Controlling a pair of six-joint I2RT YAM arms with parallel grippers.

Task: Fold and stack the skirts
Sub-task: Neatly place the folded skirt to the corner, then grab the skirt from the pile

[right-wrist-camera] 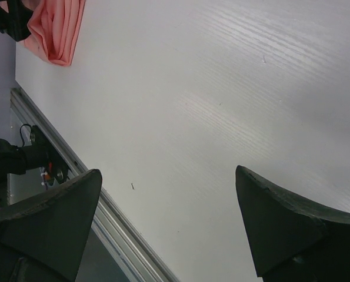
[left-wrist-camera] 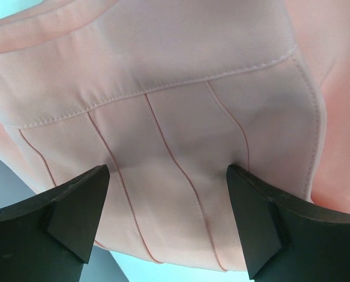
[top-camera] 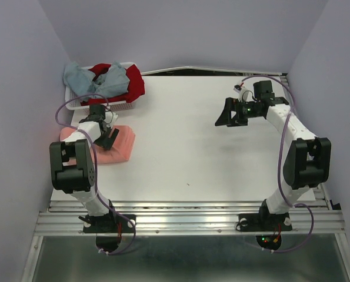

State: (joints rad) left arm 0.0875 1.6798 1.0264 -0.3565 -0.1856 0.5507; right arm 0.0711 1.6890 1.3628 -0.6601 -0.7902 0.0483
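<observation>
The left tool (top-camera: 108, 138) hangs with its fingers spread wide, clamped on nothing. Directly beneath it lies the salmon-pink skirt (left-wrist-camera: 163, 94), folded into a compact pad on the counter (top-camera: 186, 153). The wrist view shows the waistband seam and pleats lying flat just ahead of the fingertips, so the fold looks finished. This piece probably serves as the base of the stack. Whether the fingertips touch the cloth cannot be told.

Beyond the left tool, the blue-grey skirt (top-camera: 80, 75) and the dark red skirt (top-camera: 135, 82) lie bunched together in the white mesh basket (top-camera: 119, 106), not yet folded. The right tool (top-camera: 229, 113), likewise wide apart and empty, hovers over bare counter well away from all cloth, likely parked out of the way. No label, brand or writing is legible anywhere.
</observation>
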